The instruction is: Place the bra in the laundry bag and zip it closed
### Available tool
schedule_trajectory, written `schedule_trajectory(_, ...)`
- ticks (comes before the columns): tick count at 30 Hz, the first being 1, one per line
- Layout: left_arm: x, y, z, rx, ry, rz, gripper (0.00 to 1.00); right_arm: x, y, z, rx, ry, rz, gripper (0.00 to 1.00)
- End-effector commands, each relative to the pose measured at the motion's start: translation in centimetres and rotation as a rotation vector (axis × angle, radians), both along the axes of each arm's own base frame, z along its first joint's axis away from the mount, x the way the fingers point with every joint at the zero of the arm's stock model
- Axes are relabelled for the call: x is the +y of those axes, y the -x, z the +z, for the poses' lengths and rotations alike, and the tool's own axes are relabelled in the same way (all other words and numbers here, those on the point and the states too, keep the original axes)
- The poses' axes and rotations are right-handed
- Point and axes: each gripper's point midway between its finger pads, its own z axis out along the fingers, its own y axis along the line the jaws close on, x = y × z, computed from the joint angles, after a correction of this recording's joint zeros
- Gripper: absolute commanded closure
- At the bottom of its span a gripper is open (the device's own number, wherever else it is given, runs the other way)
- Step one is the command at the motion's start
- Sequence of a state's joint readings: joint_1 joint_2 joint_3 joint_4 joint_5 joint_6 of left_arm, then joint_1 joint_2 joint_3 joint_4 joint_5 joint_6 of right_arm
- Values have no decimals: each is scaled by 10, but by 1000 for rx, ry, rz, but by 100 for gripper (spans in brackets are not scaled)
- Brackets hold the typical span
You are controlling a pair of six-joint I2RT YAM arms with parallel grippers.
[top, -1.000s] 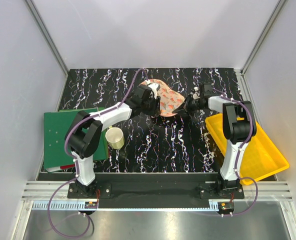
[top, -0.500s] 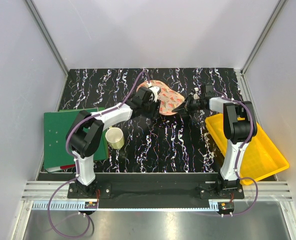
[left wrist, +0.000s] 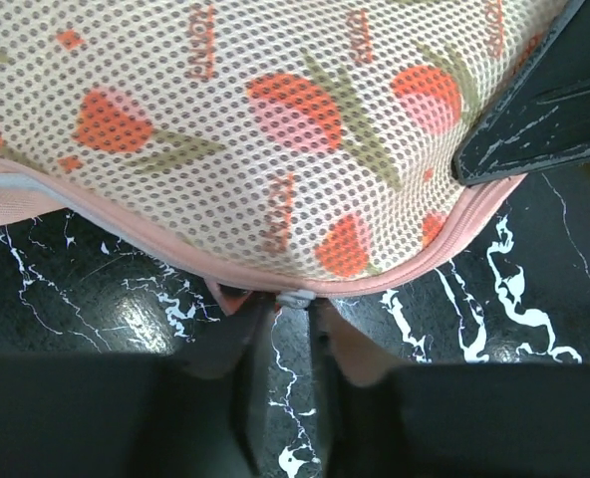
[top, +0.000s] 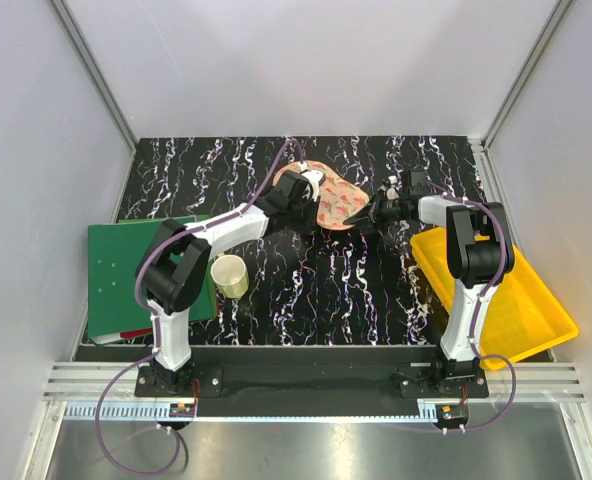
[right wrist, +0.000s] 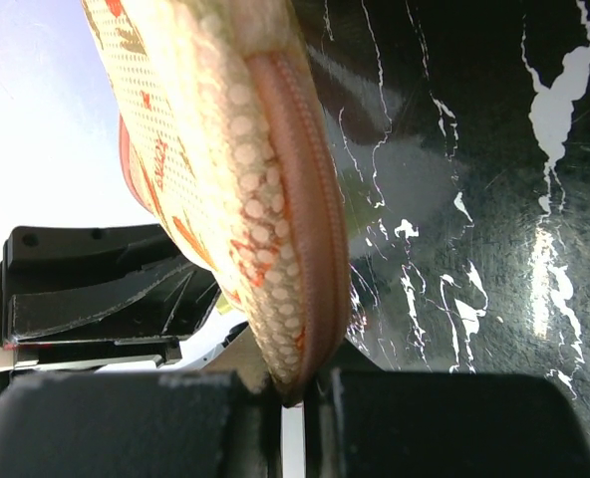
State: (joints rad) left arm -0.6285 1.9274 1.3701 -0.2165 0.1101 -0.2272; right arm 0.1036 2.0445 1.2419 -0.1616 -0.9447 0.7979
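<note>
On the black marbled tabletop, the laundry bag lies near the middle of the far edge, with the bra out of sight, presumably inside. The right end effector clamps the bag's end. The left end effector pinches the zip pull. This looks like the zipping step; the next move calls for a steady pull along the seam.

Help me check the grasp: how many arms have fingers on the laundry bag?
2. The left fingers pinch the laundry bag at its zip rim; the right fingers pinch its opposite end.
</note>
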Motion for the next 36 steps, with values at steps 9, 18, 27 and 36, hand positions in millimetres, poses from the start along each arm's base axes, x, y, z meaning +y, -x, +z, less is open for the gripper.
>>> schedule_trajectory(9,13,-13,22,-63,-26,43,100,-11,-18,13,-91,104,-25,90)
schedule_trajectory(18,-40,3,42,105,327,21,100,-18,-4,30,-110,179,-235,3)
schedule_trajectory(27,-61,14,49,154,435,1,100,9,10,46,-69,19,-377,9)
schedule_trajectory(36,-51,25,34,153,378,-4,100,14,-15,25,-8,10,-456,68)
